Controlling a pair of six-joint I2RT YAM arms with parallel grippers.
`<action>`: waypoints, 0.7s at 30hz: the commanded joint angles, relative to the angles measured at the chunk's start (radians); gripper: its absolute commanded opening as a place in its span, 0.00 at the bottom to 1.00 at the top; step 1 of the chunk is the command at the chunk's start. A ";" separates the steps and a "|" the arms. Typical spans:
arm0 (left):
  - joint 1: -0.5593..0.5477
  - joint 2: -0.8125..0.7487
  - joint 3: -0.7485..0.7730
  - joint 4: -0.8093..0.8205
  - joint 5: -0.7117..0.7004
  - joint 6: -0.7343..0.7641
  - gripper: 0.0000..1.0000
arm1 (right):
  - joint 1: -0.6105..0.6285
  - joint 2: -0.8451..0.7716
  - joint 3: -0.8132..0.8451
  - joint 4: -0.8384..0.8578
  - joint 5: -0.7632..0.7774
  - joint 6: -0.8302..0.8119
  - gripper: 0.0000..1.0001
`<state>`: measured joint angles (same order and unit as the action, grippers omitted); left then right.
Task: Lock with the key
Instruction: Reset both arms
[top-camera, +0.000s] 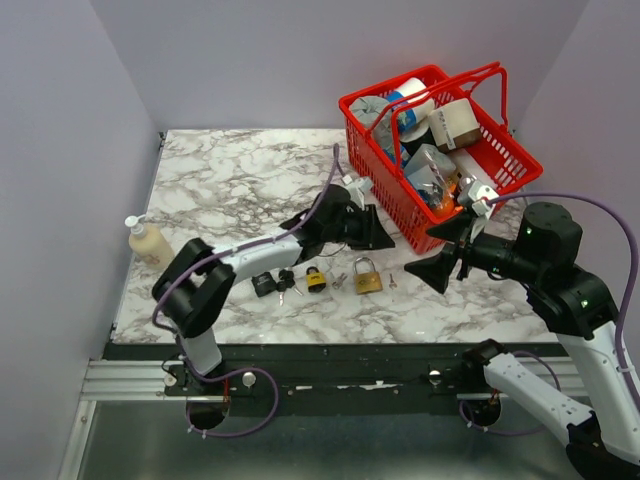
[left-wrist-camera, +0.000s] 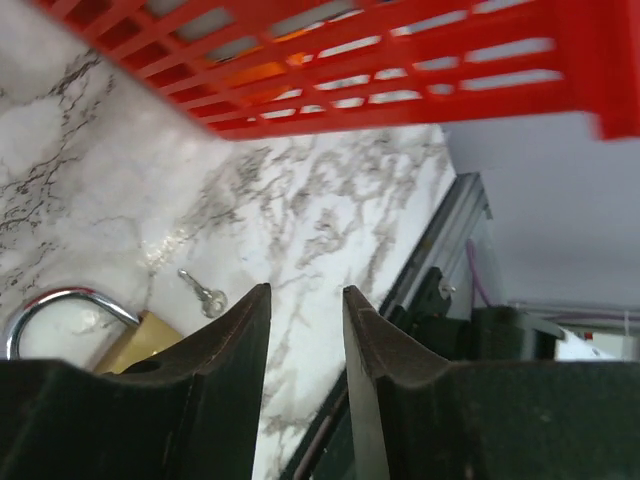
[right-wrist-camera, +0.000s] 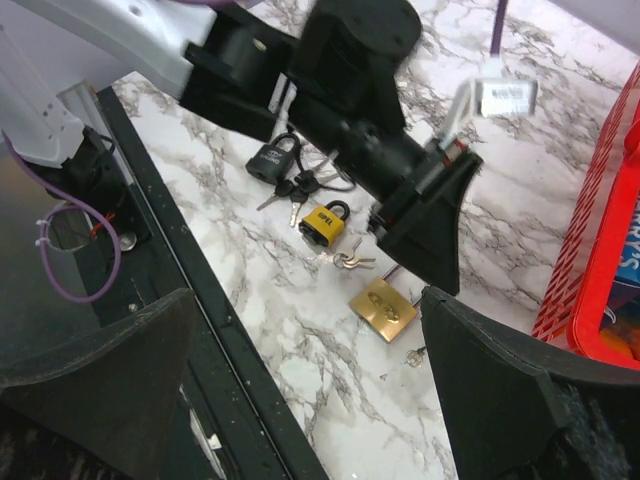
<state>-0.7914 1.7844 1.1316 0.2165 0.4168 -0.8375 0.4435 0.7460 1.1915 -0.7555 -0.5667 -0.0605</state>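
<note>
The right gripper (right-wrist-camera: 308, 296) fills the bottom of its wrist view, its two dark fingers spread wide with nothing between them. In the top view this arm rises from its base at 5 o'clock, bends at the elbow and reaches leftward, so the open jaws (top-camera: 432, 252) point toward 9 o'clock above the marble table (top-camera: 230, 180).

The left arm leaves its base at 7 o'clock, folds up at a raised elbow and stretches low across the table toward 2 o'clock. The left gripper (top-camera: 375, 232) ends just beside the front wall of the red basket (top-camera: 385, 205). In its own wrist view the fingers stand a narrow gap apart (left-wrist-camera: 305, 292), holding nothing.

The brass padlock (top-camera: 367, 278) lies flat on the table at 6 o'clock from the left gripper, with its shackle (left-wrist-camera: 60, 300) raised. A small loose key (top-camera: 392, 281) lies just at its 3 o'clock. At its 9 o'clock sit a key bunch (right-wrist-camera: 350, 260), a yellow padlock (top-camera: 316, 278) and a black padlock (top-camera: 264, 284). A bottle (top-camera: 150, 242) stands at the table's 9 o'clock edge.
</note>
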 joint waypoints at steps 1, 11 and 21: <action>0.066 -0.262 -0.048 -0.176 0.037 0.161 0.50 | -0.002 0.001 0.016 0.018 0.028 0.022 1.00; 0.585 -0.527 0.168 -0.774 0.221 0.629 0.99 | -0.003 0.007 0.017 0.061 0.192 0.125 1.00; 0.748 -0.526 0.329 -1.171 -0.102 0.785 0.99 | -0.107 -0.051 -0.107 0.059 0.387 0.214 1.00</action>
<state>-0.0444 1.2930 1.4986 -0.7544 0.4847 -0.1226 0.3817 0.7334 1.1481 -0.6994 -0.2867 0.1013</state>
